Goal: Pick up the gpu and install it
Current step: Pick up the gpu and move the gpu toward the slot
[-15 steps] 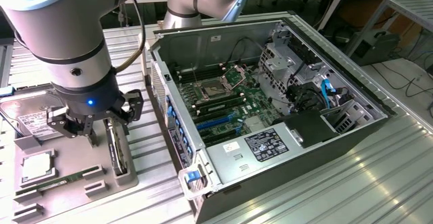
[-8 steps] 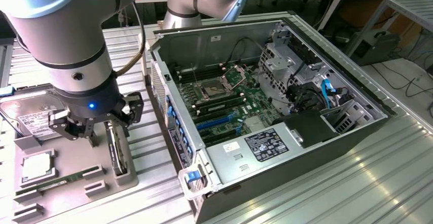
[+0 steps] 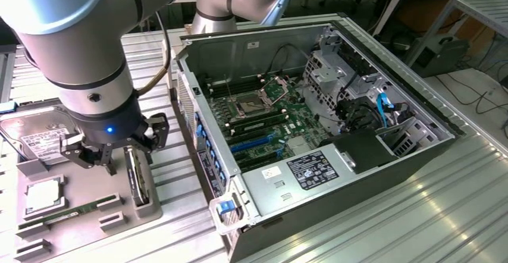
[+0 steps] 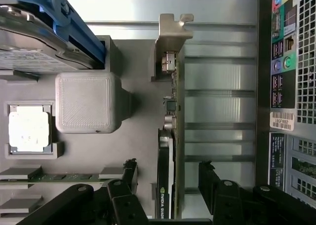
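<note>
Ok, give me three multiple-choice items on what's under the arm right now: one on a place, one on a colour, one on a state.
1. Where is the gpu?
A) standing on edge in the grey tray
B) plugged into a board slot
C) lifted in the air
2. What colour is the memory stick in the tray?
A) red
B) green
C) white
3. How is the gripper?
A) shut on the gpu
B) shut on nothing
C) open, astride the gpu

Answers:
1 A: the card stands edge-up in the tray.
2 B: the stick's board is green.
3 C: one finger sits on each side of the card, with gaps showing.
</note>
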